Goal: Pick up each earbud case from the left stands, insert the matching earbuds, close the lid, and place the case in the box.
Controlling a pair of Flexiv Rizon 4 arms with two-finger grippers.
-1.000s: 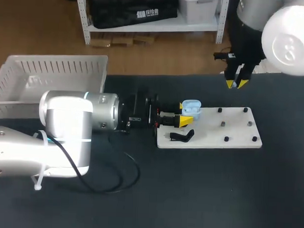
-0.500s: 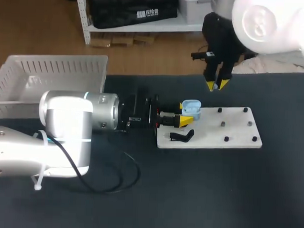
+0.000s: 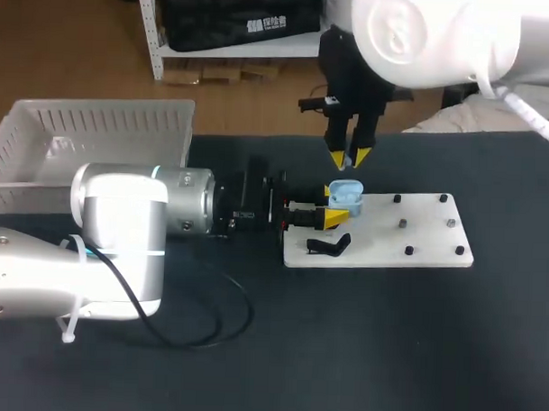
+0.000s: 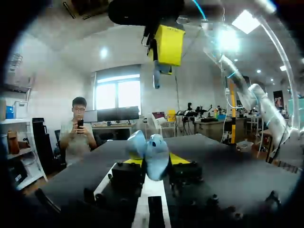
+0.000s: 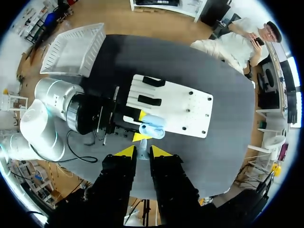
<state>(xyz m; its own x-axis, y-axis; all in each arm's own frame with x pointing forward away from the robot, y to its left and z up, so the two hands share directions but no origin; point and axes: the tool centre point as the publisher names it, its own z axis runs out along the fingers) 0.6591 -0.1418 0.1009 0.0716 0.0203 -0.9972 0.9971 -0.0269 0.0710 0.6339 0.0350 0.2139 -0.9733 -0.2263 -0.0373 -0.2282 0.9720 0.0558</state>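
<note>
A light blue earbud case (image 3: 345,194), lid open, sits at the left end of a white board (image 3: 417,242). My left gripper (image 3: 332,209) lies level and is shut on it. In the left wrist view the case (image 4: 151,154) stands between the yellow fingertips (image 4: 178,158). My right gripper (image 3: 348,158) hangs pointing down just above and behind the case, shut on a small pale earbud (image 3: 348,162). From the left wrist the right gripper (image 4: 164,47) shows overhead with the earbud (image 4: 156,80) under it. In the right wrist view the case (image 5: 153,127) lies ahead of the gripper (image 5: 142,152).
A white slatted basket (image 3: 97,127) stands at the table's far left. A black stand (image 3: 332,246) lies on the board's near left corner, and small black pegs (image 3: 405,224) dot its right half. A black cable (image 3: 225,316) loops on the table beside my left arm.
My right arm has swung left from the table's far right edge to a spot above the open case, still shut on the earbud. The left arm and case have not moved.
</note>
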